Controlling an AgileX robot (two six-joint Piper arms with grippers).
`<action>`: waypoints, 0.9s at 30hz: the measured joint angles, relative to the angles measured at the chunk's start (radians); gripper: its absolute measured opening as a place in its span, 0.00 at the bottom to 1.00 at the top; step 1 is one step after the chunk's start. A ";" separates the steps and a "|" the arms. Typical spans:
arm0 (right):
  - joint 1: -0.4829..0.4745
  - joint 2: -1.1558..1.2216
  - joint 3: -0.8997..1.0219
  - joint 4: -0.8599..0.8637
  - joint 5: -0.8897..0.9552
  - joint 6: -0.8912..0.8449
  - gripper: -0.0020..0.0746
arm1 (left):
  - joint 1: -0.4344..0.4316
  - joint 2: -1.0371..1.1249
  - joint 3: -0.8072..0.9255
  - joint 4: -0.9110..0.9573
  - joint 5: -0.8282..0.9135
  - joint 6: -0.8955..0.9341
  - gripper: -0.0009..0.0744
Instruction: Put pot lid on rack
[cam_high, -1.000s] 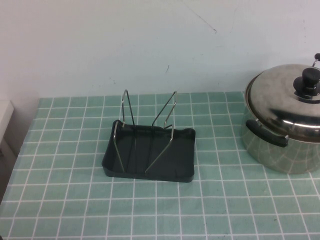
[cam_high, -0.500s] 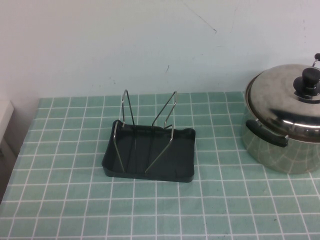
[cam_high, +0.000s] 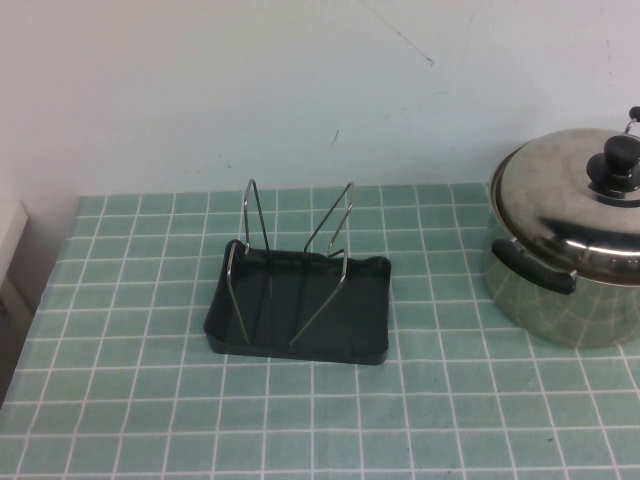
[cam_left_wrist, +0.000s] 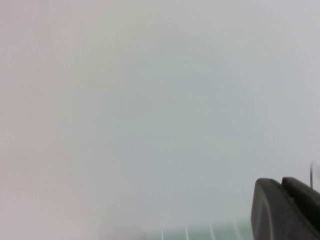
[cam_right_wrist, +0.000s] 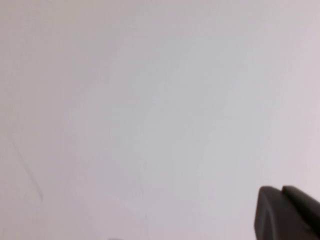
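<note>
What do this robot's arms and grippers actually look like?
Little shows. Neither arm appears in the high view. Each wrist camera catches just the tip of its own gripper: the left gripper and right gripper look like matte black, rounded, blocky fingers pressed together against a pale wall. No cables or markings are visible.
</note>
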 joint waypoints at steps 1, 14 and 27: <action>0.000 0.000 0.000 0.003 -0.073 0.000 0.02 | 0.000 0.000 0.000 0.002 -0.063 0.000 0.01; 0.000 0.000 -0.044 0.265 -0.087 -0.091 0.02 | 0.000 0.000 -0.014 -0.010 -0.392 -0.039 0.01; 0.000 0.292 -0.414 0.262 0.281 -0.249 0.02 | 0.000 0.198 -0.325 0.037 -0.148 -0.293 0.01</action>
